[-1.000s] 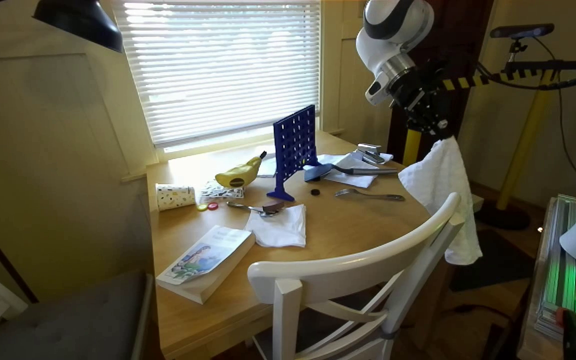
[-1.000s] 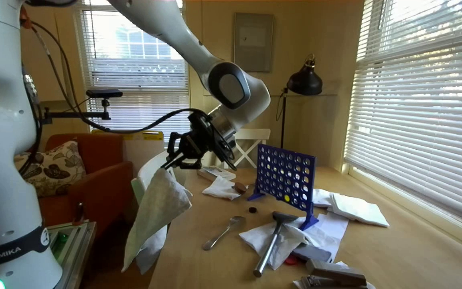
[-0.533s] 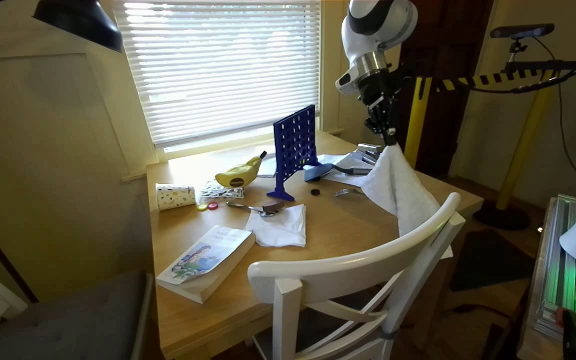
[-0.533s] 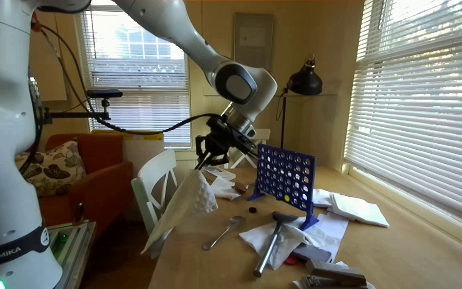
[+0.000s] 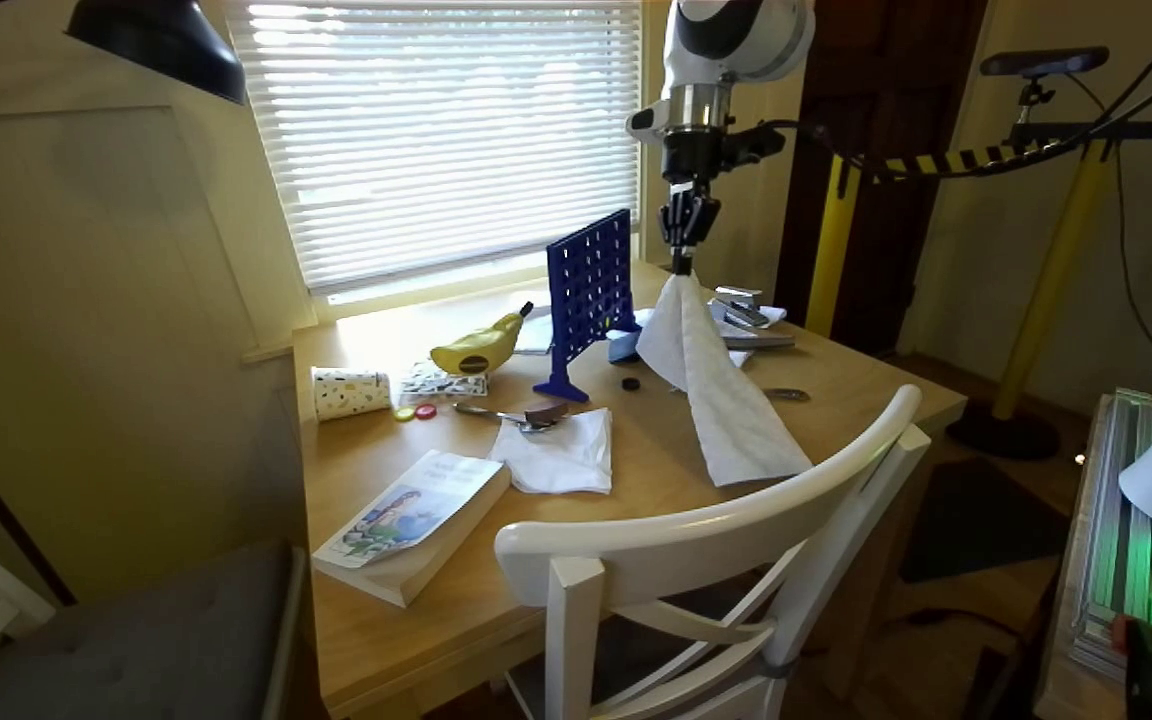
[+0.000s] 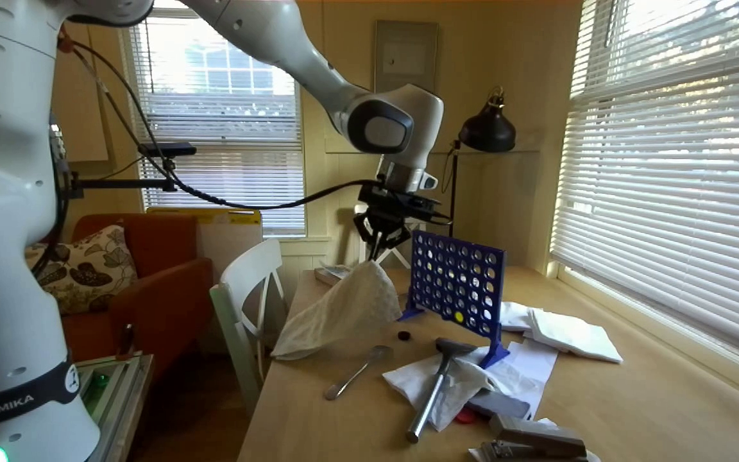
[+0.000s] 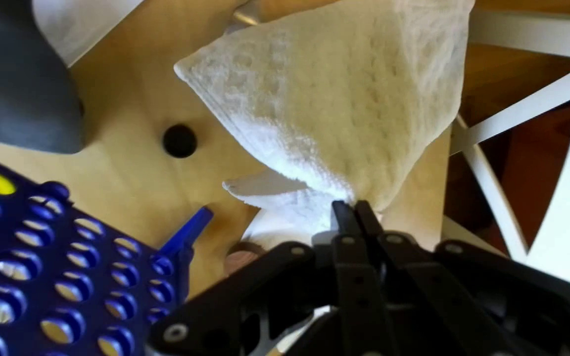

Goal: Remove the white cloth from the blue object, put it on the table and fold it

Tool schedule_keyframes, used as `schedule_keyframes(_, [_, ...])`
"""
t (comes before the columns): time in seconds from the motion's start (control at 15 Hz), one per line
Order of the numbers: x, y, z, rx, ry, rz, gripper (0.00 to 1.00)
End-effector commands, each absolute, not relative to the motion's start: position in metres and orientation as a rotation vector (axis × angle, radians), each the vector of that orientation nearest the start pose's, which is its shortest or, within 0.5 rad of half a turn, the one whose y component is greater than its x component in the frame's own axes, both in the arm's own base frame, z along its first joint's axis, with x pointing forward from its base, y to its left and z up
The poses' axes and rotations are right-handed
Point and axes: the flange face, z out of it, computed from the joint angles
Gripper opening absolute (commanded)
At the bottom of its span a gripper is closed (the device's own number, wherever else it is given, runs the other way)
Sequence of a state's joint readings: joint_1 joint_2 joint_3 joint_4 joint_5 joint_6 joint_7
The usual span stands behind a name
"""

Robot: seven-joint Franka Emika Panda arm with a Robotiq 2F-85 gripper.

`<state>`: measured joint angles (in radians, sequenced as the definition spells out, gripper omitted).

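Holding white cloth (image 5: 721,400) in gripper (image 7: 352,203), with jaws pressed together on 1 pinched peak; hanging below the jaws, trailing over the table (image 5: 636,450) toward the white chair (image 5: 696,540). Already off the blue rack (image 7: 51,264), upright just beside the jaws, opposite the trailing hem. Probably at the lay-down step, not yet folded. Touching the table at the hem. To do well: let the far hem settle, then lower the jaws slowly while easing away from it, so as to spread rather than bunch. Stop short of the rack; avoid hooking the chair, or covering the metal utensil (image 5: 788,394), partly hidden by the cloth lower than the jaws, and the black disc (image 7: 179,141), below and to the side of the jaws. Let go only close to the table, lift straight up, check for ripples, then regrip at 1 free edge for folding.
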<state>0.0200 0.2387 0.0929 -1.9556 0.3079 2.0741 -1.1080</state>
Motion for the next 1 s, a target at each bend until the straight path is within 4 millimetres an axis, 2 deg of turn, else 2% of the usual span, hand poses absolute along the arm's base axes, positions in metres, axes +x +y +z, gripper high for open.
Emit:
schedule_keyframes(0.0, [0.605,0.086,0.344,-2.552,-1.415,-0.148,0.01])
schedule_keyframes(0.2, [0.609,0.092,0.330,-2.614,-1.418,-0.142,0.01])
schedule_keyframes(0.27, [0.607,0.094,0.325,-2.621,-1.423,-0.125,0.29])
schedule_keyframes(0.4, [0.604,0.100,0.319,-2.628,-1.434,-0.097,0.34])
schedule_keyframes(0.53, [0.600,0.103,0.321,-2.622,-1.447,-0.097,0.50])
schedule_keyframes(0.73, [0.597,0.105,0.334,-2.615,-1.462,-0.145,0.70])
schedule_keyframes(0.93, [0.580,0.100,0.336,-2.573,-1.485,-0.050,0.91])
